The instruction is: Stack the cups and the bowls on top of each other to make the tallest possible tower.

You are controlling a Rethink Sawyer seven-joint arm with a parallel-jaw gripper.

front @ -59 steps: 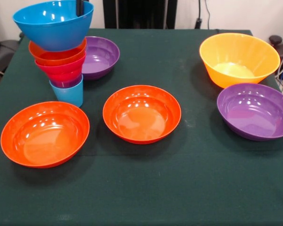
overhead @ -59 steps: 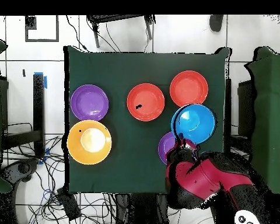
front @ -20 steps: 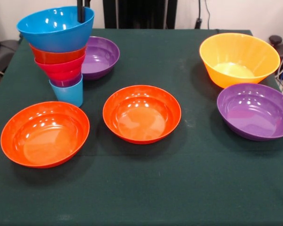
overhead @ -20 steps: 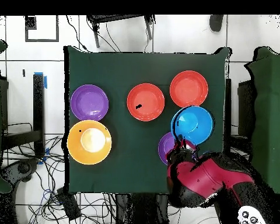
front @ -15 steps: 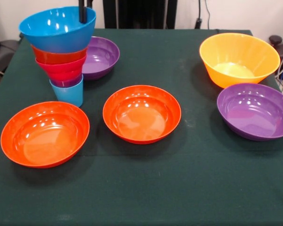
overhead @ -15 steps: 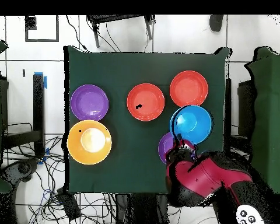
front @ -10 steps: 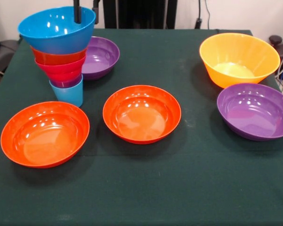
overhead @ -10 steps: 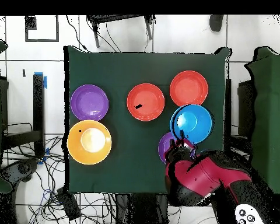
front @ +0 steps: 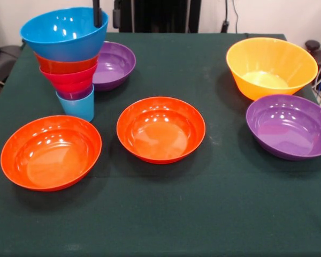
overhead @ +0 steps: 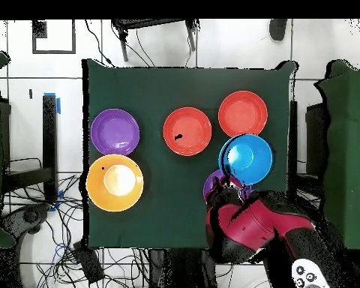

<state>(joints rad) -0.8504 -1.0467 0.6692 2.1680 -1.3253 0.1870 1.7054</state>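
Observation:
The tower stands at the table's left in the front view: light blue cup (front: 77,107) lowest, then purple cup (front: 75,94), pink bowl (front: 69,80), small orange bowl (front: 64,65) and medium blue bowl (front: 64,32) on top; from overhead only the blue bowl (overhead: 247,159) shows. My gripper (front: 107,13) is open at the blue bowl's back rim, one black finger (front: 97,13) against the rim, holding nothing. From overhead the gripper (overhead: 232,182) sits at the bowl's edge.
A wide purple bowl (front: 115,64) lies behind the tower, partly under my arm (overhead: 250,225). Two orange-red bowls (front: 51,151) (front: 160,128) lie in front. The yellow-orange bowl (front: 271,67) and second purple bowl (front: 290,126) are at the right. Cables hang off the right edge.
The blue bowl has settled onto the tower. My fingers have spread apart and let go of its rim, and the gripper has slid sideways toward the purple bowl.

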